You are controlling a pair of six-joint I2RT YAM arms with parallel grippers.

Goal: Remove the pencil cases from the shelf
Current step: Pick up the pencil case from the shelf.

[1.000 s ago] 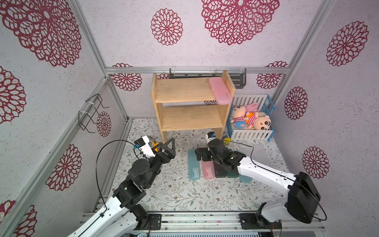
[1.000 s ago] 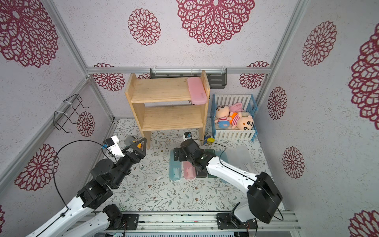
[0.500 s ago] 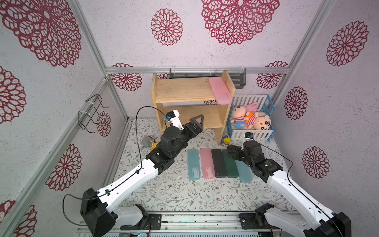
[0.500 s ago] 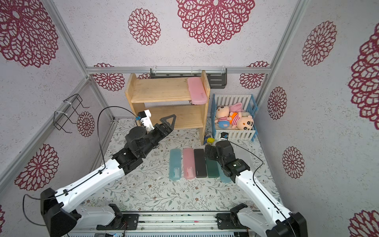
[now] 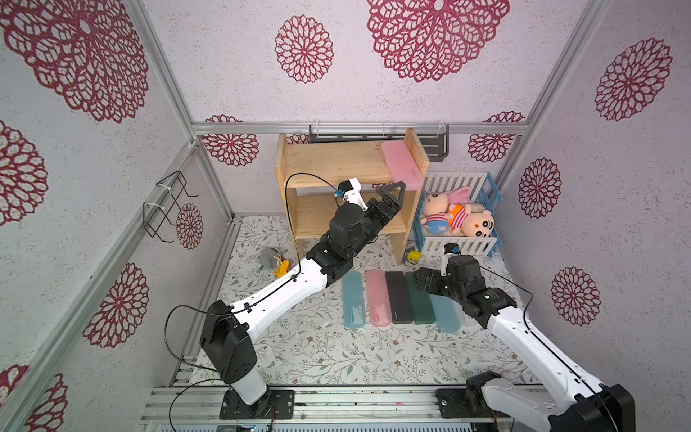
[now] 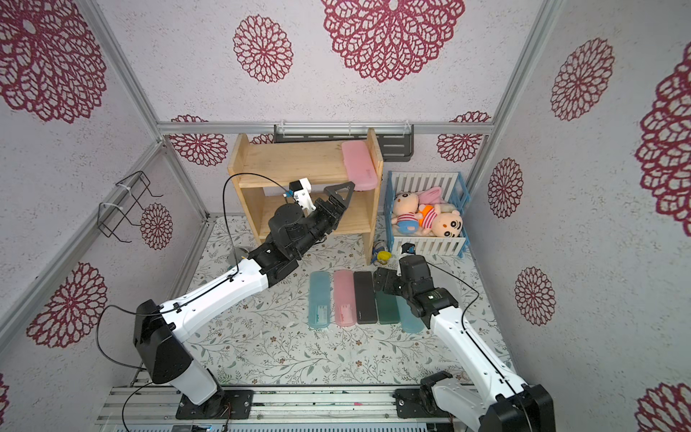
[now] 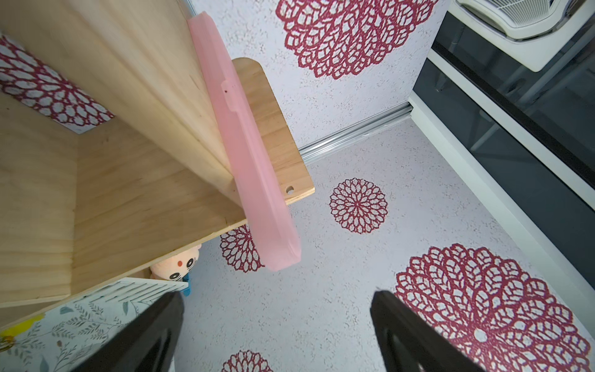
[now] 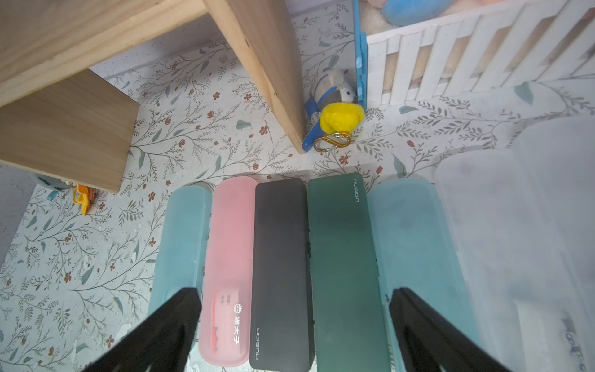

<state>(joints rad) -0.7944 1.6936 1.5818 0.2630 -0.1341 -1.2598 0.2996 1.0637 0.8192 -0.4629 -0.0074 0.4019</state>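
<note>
- The left arm has swung up from high over the mat [image 5: 299, 348] to the front of the shelf [image 5: 336, 161]. The left claw [image 5: 395, 188] now sits by the front edge of the top board, jaws wide apart and empty.
- The right arm has pulled back from across the row of cases [image 5: 398, 297]. The right claw [image 8: 295, 290] hovers over the row's right part, jaws apart, holding nothing.
- 7 cases lie side by side on the mat: 2 teal, 1 pink, 1 black, 1 dark green and 2 frosted clear. So only 1 seems left to fetch, though the arm hides part of the lower board.
- That last pink case [image 5: 402, 164] lies on the top board against the right side panel, its near end jutting past the board's front edge.
- In the left wrist view the jutting end [image 7: 277, 251] is just ahead of the claw, apart from both fingers [image 7: 161, 322] and not yet between them.
- The claw likely needs to push forward around that end before closing.
</note>
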